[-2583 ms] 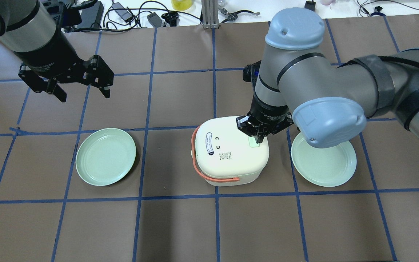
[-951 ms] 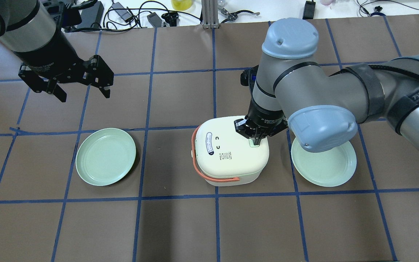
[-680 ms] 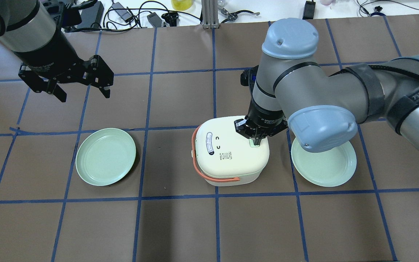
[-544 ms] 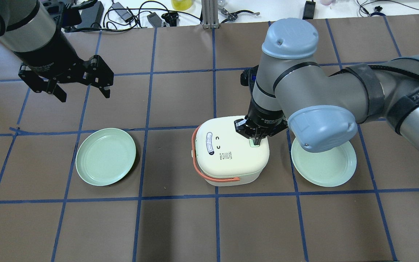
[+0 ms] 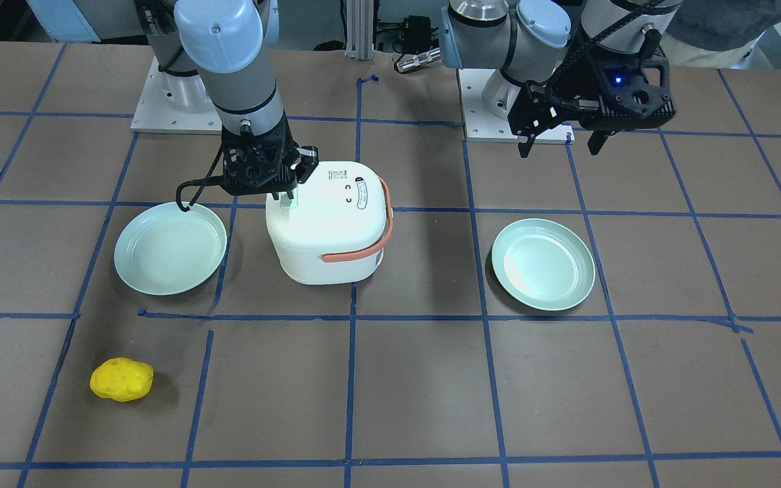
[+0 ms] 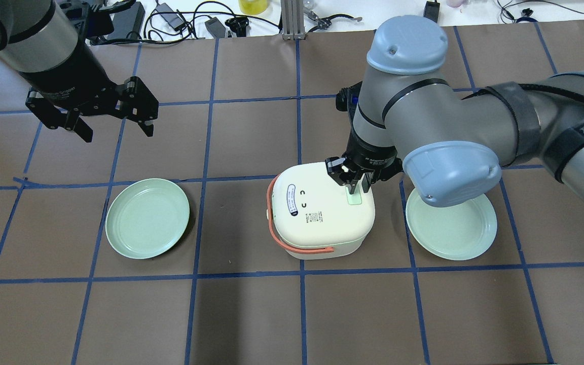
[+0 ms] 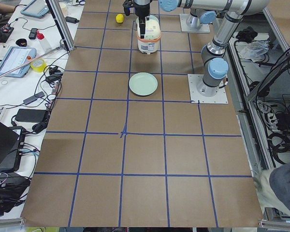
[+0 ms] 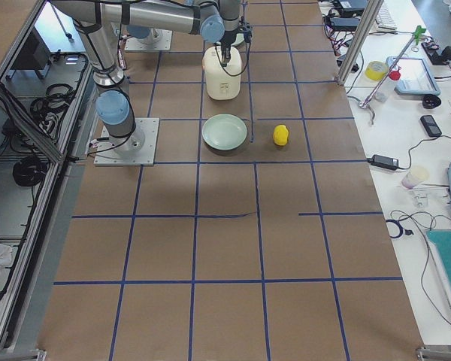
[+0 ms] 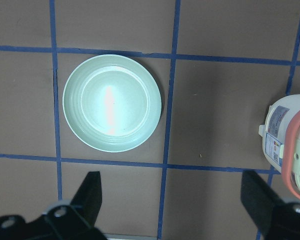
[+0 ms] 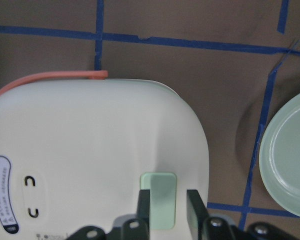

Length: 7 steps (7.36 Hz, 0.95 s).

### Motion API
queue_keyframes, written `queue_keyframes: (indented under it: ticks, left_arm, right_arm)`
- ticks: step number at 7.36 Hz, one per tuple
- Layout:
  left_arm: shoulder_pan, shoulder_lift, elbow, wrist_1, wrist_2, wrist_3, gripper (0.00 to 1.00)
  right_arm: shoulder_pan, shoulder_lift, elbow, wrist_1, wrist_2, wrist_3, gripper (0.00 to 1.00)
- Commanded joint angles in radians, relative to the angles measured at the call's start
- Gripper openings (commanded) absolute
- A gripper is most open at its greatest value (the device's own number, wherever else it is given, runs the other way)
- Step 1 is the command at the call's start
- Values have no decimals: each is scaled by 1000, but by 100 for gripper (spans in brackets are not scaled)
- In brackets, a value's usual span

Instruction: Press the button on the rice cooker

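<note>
The rice cooker (image 6: 322,223) is a squat, cream-white box with rounded corners, standing upright near the middle of the table with its lid down. Its coral handle (image 6: 270,218) lies folded flat, wrapping the cooker's left and near sides in the overhead view. The button (image 10: 158,200) is a small pale-green rounded rectangle set flush in the lid top, close to the right edge. Whether it is pushed in can't be made out.

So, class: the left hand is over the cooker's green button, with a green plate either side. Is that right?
No. The overhead view shows the right hand over the cooker's green button; the left hand hangs off to the side. The plates are as stated.
</note>
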State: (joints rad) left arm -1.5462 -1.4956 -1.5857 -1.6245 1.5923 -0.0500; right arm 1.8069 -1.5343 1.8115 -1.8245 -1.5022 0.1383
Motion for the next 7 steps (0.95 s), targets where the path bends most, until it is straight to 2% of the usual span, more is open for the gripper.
queue_keyframes:
  ticks: [1,2,3,5,7]
  left_arm:
    - [0,0,0,0,0,-1,100]
    - [0,0,0,0,0,1,100]
    - [0,0,0,0,0,1,100]
    - [0,0,0,0,0,-1,100]
    - [0,0,0,0,0,1,100]
  right_arm:
    - [-30,0,-87,49,-4,-3,100]
    - [-25,2,-83,66,-6,7,56]
    - [-24,2,-67,73,6,11,1]
    - [-14,0,-14,62,13,14,0]
    - [-6,2,-9,60,14,14,0]
